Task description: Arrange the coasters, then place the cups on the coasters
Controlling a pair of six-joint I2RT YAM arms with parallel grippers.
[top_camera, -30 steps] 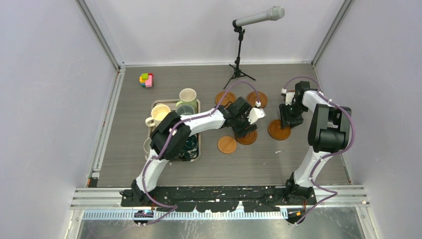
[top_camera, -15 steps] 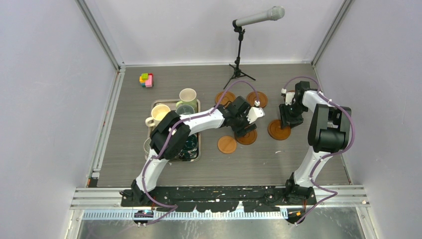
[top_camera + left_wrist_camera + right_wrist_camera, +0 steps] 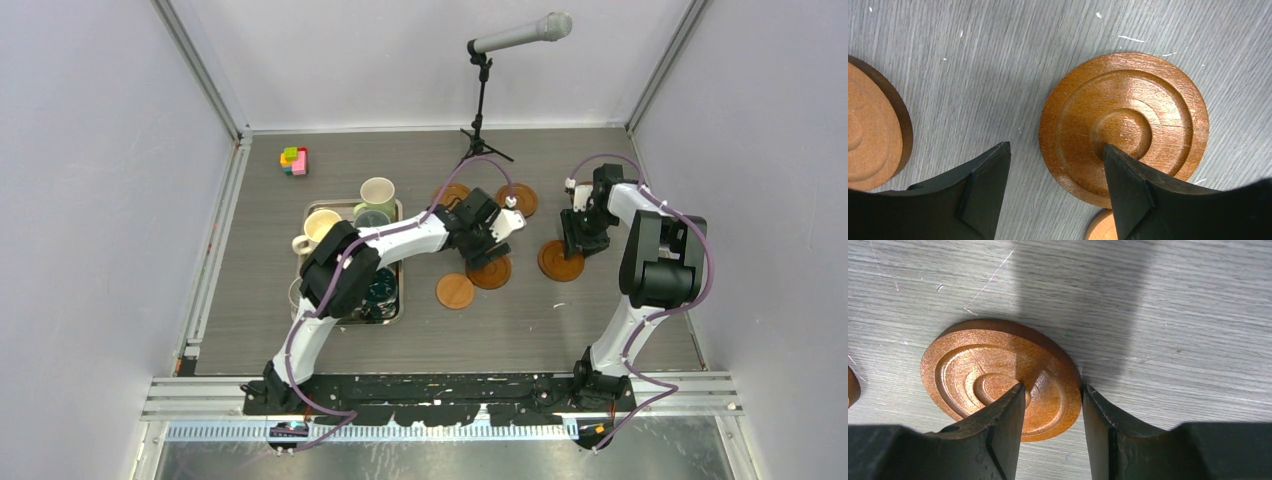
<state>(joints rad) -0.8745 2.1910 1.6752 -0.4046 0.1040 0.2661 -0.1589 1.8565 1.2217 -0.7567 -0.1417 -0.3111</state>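
Round, ring-grooved glossy wooden coaster (image 3: 963,370), lying on the table.

Grey table (image 3: 560,320): coasters (image 3: 455,291), tray (image 3: 396,312), block toy (image 3: 294,160)

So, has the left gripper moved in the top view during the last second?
Yes. The left gripper has shifted slightly toward the back wall and a little left, closer to the feet of the microphone stand.

**Setting:** robotics laboratory test cell.
**Evidence:** a grey wood-grain table (image 3: 600,320) is enclosed by plain pale wall panels (image 3: 90,200), which are held in aluminium framing (image 3: 200,70). A left arm (image 3: 395,242) and a right arm (image 3: 655,255), both cabled, are bolted to a slotted metal rail (image 3: 450,398) at the near edge. A microphone (image 3: 520,33) is mounted on a tripod stand at the back.
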